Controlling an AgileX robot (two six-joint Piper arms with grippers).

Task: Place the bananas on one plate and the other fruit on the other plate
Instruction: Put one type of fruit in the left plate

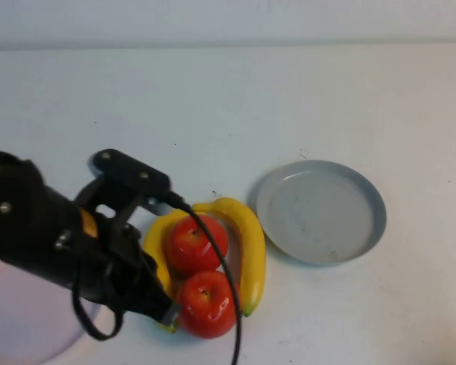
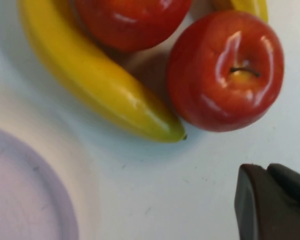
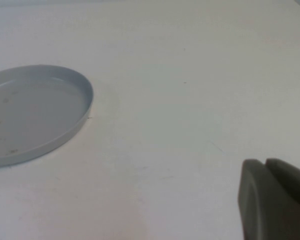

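The four glossy fruits huddle touching on the white table (image 1: 327, 99) between the plates: two curved yellow bananas (image 1: 247, 243) hugging two round red apples (image 1: 196, 243); both the grey-blue round plate (image 1: 368, 199) and the pale pink plate (image 1: 0, 334) lie bare. The left pincer (image 2: 270, 207), shut and holding nothing, hangs just beside the nearer apple, so a descent without opening would likely nudge the cluster and roll an apple away; the right pincer (image 3: 272, 200), also shut and empty, hovers near the grey-blue plate.

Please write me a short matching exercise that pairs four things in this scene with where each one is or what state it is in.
Column one:
1. grey-blue plate
2. pink plate
3. apples
4. left hand

Column two:
a. shut, holding nothing, low over the table beside the fruit
b. between the two bananas
c. empty, to the right of the fruit
d. at the near left, partly hidden under the left arm

Pairs: 1-c, 2-d, 3-b, 4-a.

The right hand is also shut, holding nothing, near the grey-blue plate.
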